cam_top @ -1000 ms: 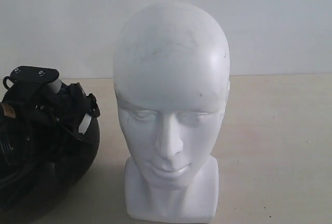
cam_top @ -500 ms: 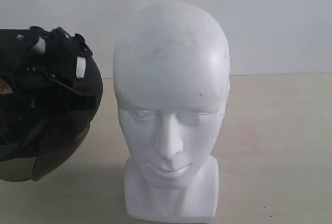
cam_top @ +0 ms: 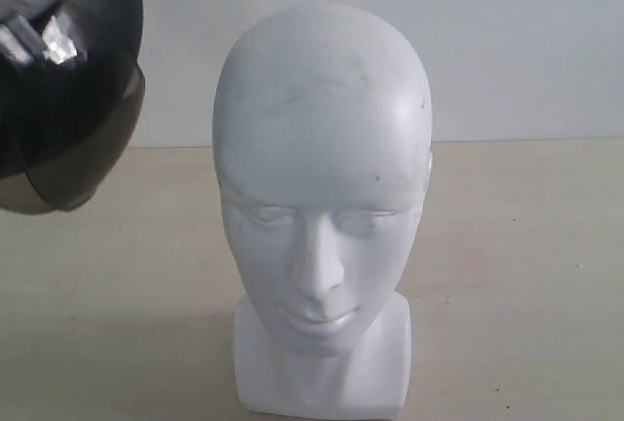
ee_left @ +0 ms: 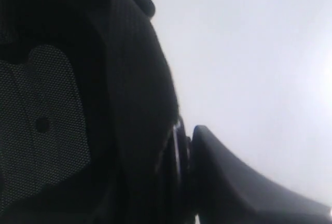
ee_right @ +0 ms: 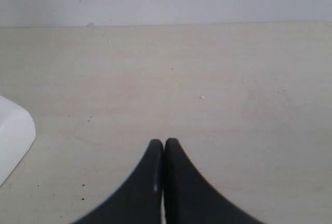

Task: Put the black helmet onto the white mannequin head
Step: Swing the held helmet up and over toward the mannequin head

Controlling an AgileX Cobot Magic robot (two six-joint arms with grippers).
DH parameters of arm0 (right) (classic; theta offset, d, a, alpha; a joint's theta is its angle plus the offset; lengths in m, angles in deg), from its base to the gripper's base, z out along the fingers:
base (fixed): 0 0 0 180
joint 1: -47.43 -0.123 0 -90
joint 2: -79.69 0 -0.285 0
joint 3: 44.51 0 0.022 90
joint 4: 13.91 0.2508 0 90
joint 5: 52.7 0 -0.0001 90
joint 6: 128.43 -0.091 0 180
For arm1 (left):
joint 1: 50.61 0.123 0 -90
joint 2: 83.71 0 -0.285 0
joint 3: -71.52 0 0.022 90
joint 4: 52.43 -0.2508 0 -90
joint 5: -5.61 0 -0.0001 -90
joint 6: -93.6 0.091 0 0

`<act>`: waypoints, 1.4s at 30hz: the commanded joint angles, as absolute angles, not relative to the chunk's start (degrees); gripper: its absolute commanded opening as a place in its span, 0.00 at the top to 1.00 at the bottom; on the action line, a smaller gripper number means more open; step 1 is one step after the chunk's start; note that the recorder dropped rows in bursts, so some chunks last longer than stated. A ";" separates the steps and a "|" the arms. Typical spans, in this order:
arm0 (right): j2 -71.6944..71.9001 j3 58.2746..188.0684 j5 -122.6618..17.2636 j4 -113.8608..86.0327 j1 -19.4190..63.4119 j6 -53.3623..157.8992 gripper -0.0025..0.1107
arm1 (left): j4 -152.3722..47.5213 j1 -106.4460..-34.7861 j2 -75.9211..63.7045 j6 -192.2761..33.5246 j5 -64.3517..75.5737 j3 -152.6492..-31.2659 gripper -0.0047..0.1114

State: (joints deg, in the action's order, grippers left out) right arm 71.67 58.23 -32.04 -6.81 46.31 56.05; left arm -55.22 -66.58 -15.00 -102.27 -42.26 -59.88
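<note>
The black helmet [cam_top: 63,90] hangs in the air at the upper left of the exterior view, its smoky visor [cam_top: 78,163] facing down and toward the camera. It is apart from the white mannequin head [cam_top: 322,216], which stands upright on its square neck base at the centre. My left gripper [ee_left: 184,138] is shut on the helmet's rim; the padded mesh lining [ee_left: 44,125] shows at the left of that wrist view. Over bare tabletop, my right gripper [ee_right: 164,143] is shut with nothing in it, beside a corner of the mannequin head [ee_right: 13,136].
A pale wooden table [cam_top: 526,275] carries the head. A plain white wall [cam_top: 526,41] runs along its far edge.
The helmet has risen from the table at the left to the upper left corner, carried by my left gripper. The mannequin head has not moved.
</note>
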 commanded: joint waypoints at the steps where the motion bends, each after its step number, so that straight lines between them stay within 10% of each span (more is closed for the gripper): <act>1: 71.90 58.27 -32.30 -6.85 46.22 56.44 0.98 | -59.36 -66.45 -21.27 -106.42 -52.62 -60.53 0.92; 42: 71.90 58.27 -55.44 -6.85 46.22 40.11 0.98 | -70.32 -66.45 -33.27 -167.91 -64.35 -70.77 0.92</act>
State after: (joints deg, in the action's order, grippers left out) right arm 71.67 58.23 -54.39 -6.81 46.31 40.39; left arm -71.12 -66.58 -32.55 -166.17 -59.97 -69.20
